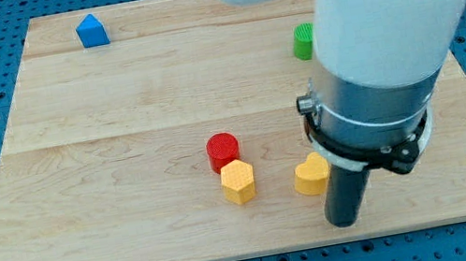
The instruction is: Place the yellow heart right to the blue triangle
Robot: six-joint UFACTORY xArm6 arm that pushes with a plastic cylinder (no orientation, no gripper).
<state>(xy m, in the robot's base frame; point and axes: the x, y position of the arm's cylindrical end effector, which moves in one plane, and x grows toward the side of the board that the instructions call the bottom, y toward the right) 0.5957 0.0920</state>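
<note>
The yellow heart (311, 175) lies on the wooden board near the view's bottom, right of centre. My tip (344, 223) stands just right of and below the heart, close to it or touching it. The blue triangle (91, 31) sits far off at the board's top left. The arm's white and grey body hides the board's upper right part.
A yellow hexagon (238, 182) lies left of the heart, with a red cylinder (222, 150) touching it from above. A green block (303, 41) shows at the upper right, partly hidden by the arm. The board's bottom edge (253, 252) runs just below my tip.
</note>
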